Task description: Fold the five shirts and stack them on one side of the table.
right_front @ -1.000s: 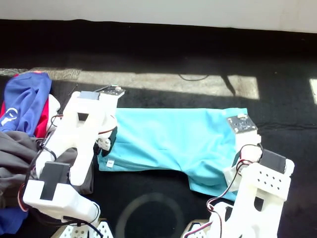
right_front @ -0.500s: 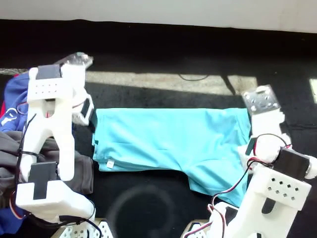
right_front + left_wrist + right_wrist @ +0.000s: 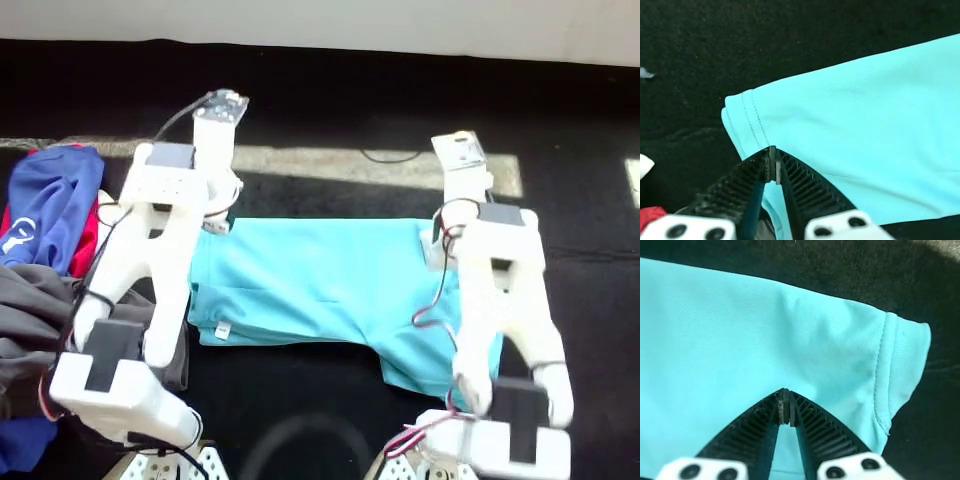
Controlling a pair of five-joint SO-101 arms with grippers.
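Note:
A turquoise shirt [image 3: 320, 285] lies flat across the middle of the black table [image 3: 330, 90], partly folded, with a flap hanging out at its near right. In the left wrist view my left gripper [image 3: 772, 169] is shut, empty, above the shirt [image 3: 860, 115] just inside its stitched hem corner. From above, the left gripper [image 3: 215, 222] sits at the shirt's far left corner. My right gripper [image 3: 785, 411] is shut, empty, above the shirt [image 3: 715, 335] near the stitched sleeve hem. The right gripper [image 3: 437, 245] is at the far edge, right of centre, and its arm hides the shirt's right end.
A pile of other shirts lies at the table's left edge: a blue one [image 3: 50, 210] over red, and a dark grey one [image 3: 30, 320] nearer. A sunlit strip [image 3: 330, 165] and a thin cable [image 3: 390, 157] lie beyond the turquoise shirt.
Both arms have swung from the shirt's near side out and up to its far edge. The right arm came inward from the right end. Both grippers are now shut, empty, above the fabric.

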